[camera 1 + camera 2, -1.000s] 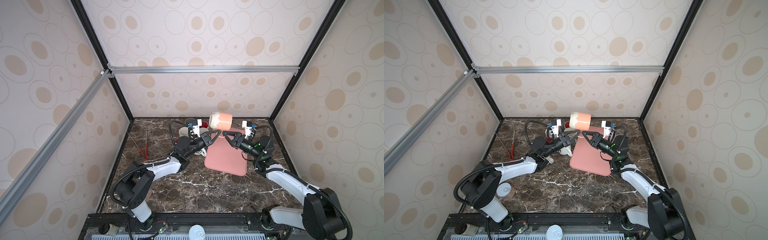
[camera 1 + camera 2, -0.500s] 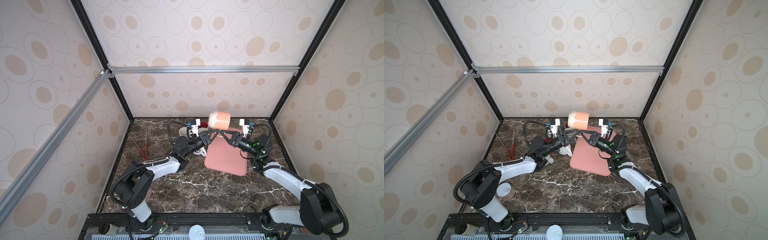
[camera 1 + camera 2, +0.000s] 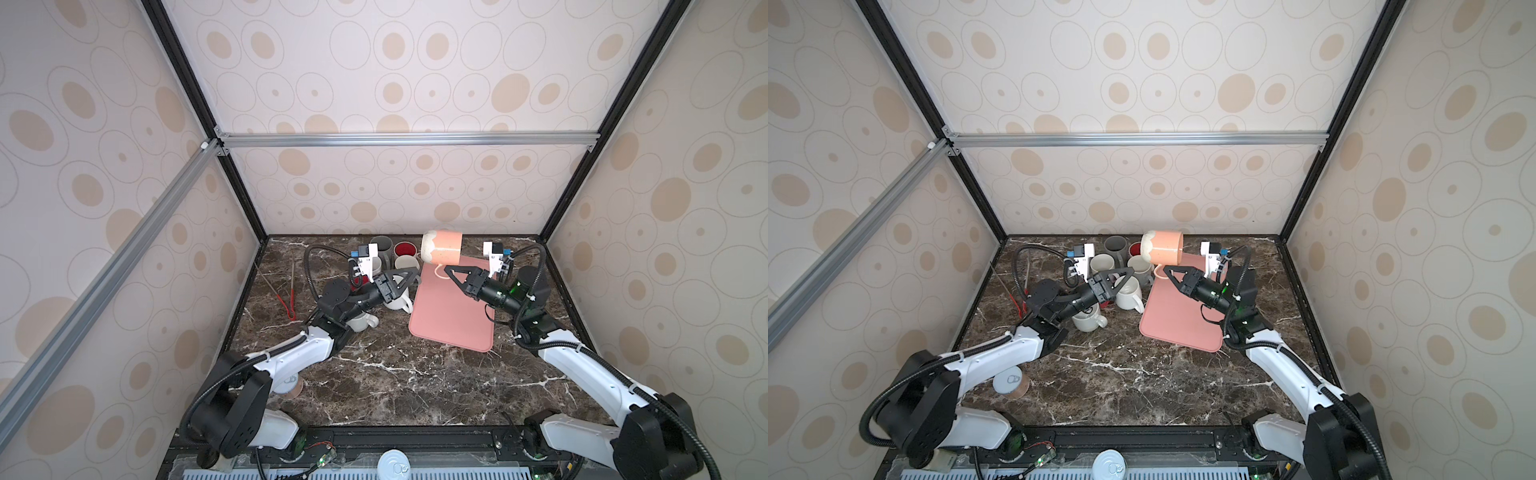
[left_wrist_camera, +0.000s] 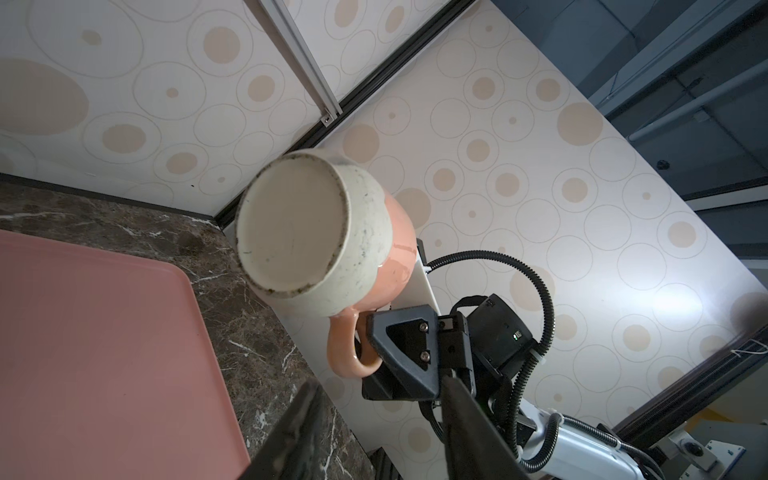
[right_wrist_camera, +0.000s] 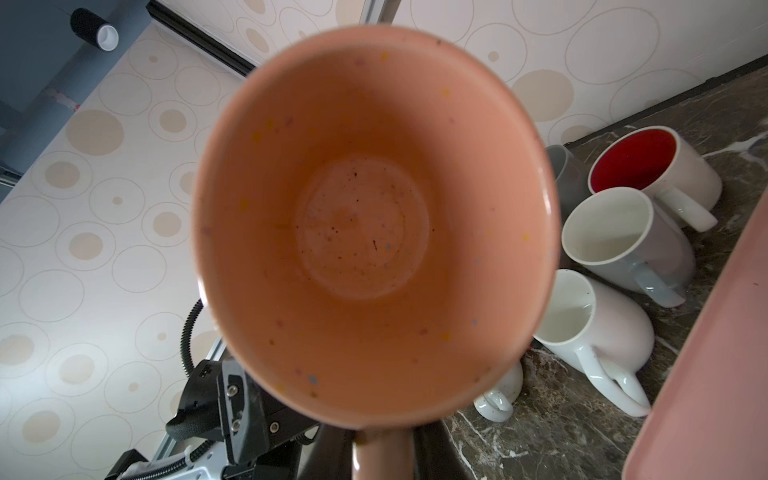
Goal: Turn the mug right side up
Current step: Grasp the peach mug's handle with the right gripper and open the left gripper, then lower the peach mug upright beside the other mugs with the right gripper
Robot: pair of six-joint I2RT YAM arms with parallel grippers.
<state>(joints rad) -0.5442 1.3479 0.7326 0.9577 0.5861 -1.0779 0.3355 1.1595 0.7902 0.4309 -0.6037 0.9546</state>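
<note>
My right gripper [image 3: 446, 270] pinches the mug [image 3: 442, 247] by its handle. Its axis lies 9-to-3 o'clock, base at 9, toward my left gripper [image 3: 412, 276], parted and empty.

Salmon-pink mug [image 3: 442, 248], cream unglazed base, tipped sideways in mid-air, handle pointing down, mouth facing right

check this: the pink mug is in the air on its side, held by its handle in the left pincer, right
Wrong arm. The pink mug is in the air on its side, held by its handle in the right pincer, as the left wrist view shows. The left pincer stands open, clear of it.
</note>
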